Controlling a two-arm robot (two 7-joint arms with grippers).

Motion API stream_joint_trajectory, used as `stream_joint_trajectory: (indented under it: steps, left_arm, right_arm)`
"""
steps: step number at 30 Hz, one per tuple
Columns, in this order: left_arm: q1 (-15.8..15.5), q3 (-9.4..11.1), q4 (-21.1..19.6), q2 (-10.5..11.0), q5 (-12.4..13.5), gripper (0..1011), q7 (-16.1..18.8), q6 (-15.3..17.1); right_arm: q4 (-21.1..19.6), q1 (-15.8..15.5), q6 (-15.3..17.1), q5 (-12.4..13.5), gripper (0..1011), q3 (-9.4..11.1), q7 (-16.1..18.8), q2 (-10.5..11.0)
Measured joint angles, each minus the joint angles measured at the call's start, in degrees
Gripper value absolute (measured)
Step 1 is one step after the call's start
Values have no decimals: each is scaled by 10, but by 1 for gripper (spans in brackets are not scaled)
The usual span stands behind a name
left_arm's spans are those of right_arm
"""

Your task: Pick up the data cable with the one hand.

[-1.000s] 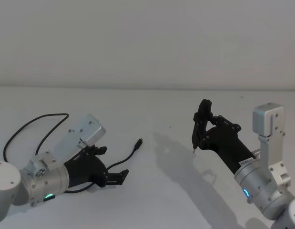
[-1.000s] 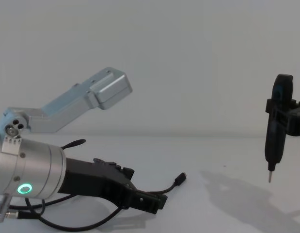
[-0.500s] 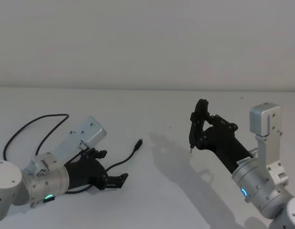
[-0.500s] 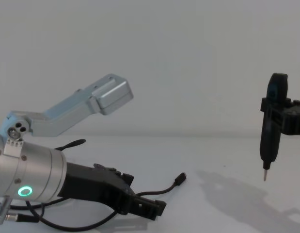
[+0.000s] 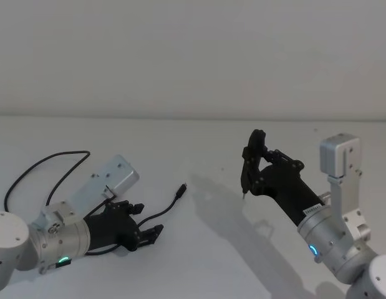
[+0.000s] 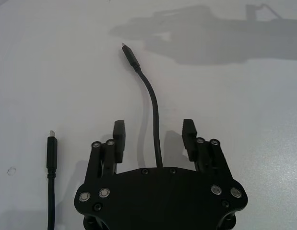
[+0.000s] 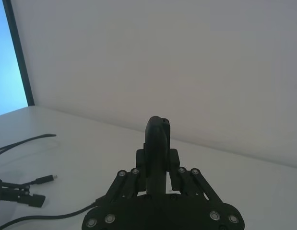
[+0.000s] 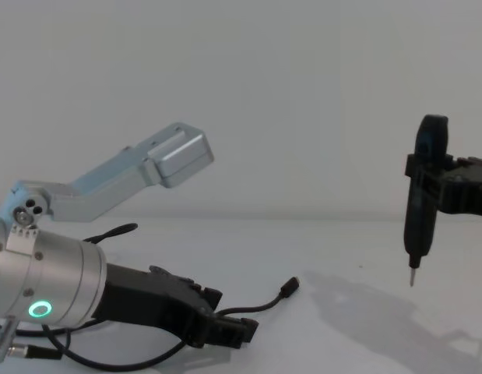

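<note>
The right gripper (image 7: pixel 158 165) clamped an upright black stick tool (image 7: pixel 158 132) between its fingers. Beyond it, low over the white table (image 7: pixel 256 187), sat the left gripper (image 7: pixel 26 194). A plug of the data cable (image 7: pixel 44 180) lay just beside it, with more cable looping farther back.

Head camera overlooks the desk (image 5: pixel 199 268); chest camera sits low, side-on; wrist cameras sit close behind left claw (image 6: pixel 153 127), right claw (image 7: pixel 158 160); all share the data cable (image 6: pixel 153 103).
</note>
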Motion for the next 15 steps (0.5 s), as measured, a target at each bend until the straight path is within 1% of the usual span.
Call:
stream_joint_trajectory:
  steps: [1,3,4,6,9,10,12,13,15]
  left_arm:
    - [0,0,0,0,0,668,0,0]
    - [0,0,0,0,0,630,0,0]
    - [0,0,1,0,0,570,0,0]
    - [0,0,1,0,0,528,0,1]
    - [0,0,1,0,0,427,0,1]
    - [0,0,1,0,0,370,-1,1]
    - [0,0,1,0,0,326,-1,1]
    - [-1,0,1,0,0,268,-1,1]
    - [-1,0,1,0,0,229,-1,1]
  right_arm:
    - [2,2,0,0,274,-1,1,-1]
    - [5,5,0,-1,274,-2,3,-2]
    - [10,9,0,-3,275,-4,5,-4]
    - [15,15,0,-4,275,-7,9,-7]
    - [25,25,0,-7,274,-11,14,-11]
    - [27,27,0,-7,275,-12,14,-12]
    - [35,34,0,-9,275,-15,18,-16]
    - [38,37,0,-9,275,-16,20,-17]
    - [46,44,0,-10,275,-18,23,-20]
